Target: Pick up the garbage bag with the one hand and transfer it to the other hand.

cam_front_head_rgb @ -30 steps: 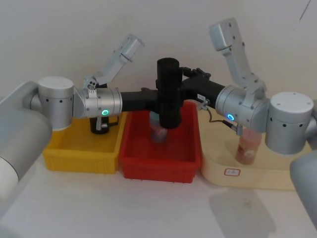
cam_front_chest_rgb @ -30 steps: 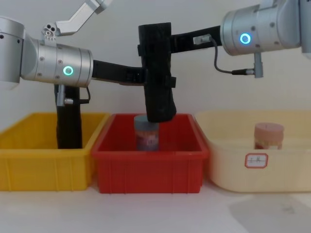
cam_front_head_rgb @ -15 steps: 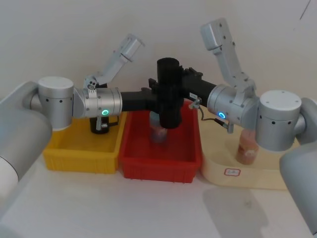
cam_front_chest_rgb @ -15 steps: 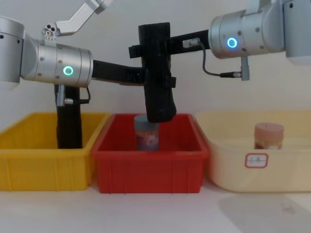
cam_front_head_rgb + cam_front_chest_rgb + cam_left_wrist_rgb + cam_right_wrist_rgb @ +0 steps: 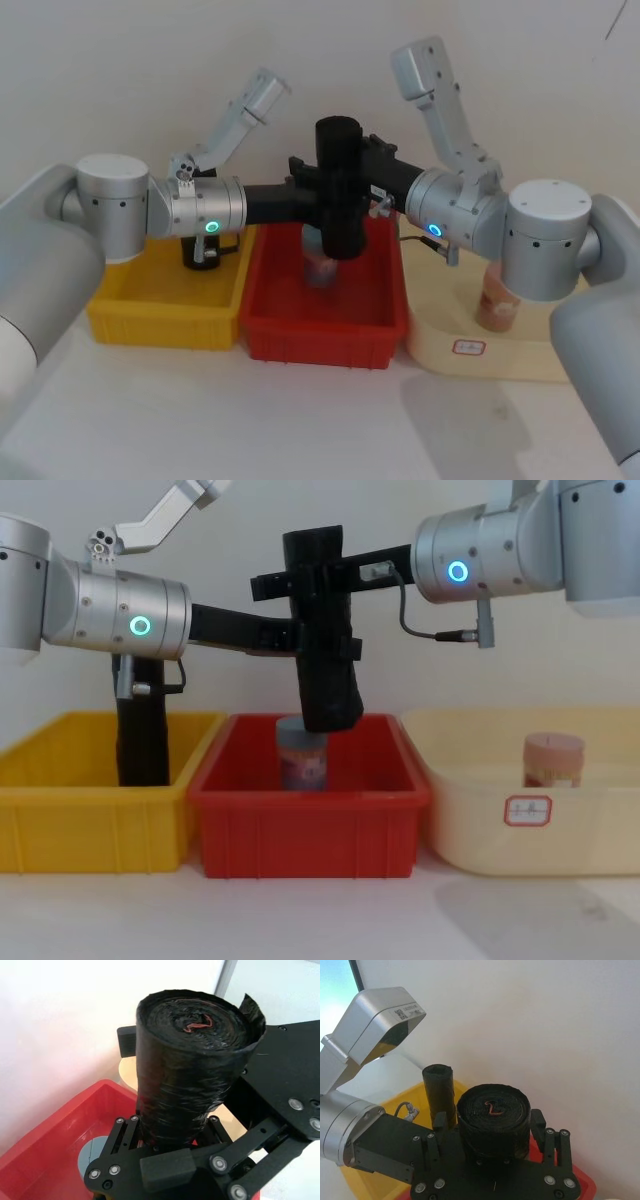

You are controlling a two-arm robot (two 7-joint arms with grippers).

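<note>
Two robot grippers meet at a tall black garbage bag (image 5: 322, 630) held upright in the air above a red bin (image 5: 310, 820).

The left gripper (image 5: 305, 638), on the arm with the teal-green ring, reaches in from the left and is clamped on the roll about its middle; in the left wrist view its fingers (image 5: 120, 1132) press against both sides of the roll. The right gripper (image 5: 300, 580), on the arm with the blue ring, comes in from the right, higher up, near the top of the roll. Its fingers (image 5: 440, 1122) stand apart with the roll between them, close to its sides; whether they touch it cannot be told. The roll's lower end hangs just above a small grey-topped jar (image 5: 301, 755) inside the red bin. A slimmer black roll (image 5: 143, 730) stands in the yellow bin (image 5: 95, 820) to the left, and a pinkish jar (image 5: 553, 760) sits in the cream tray (image 5: 520, 830) to the right.
</note>
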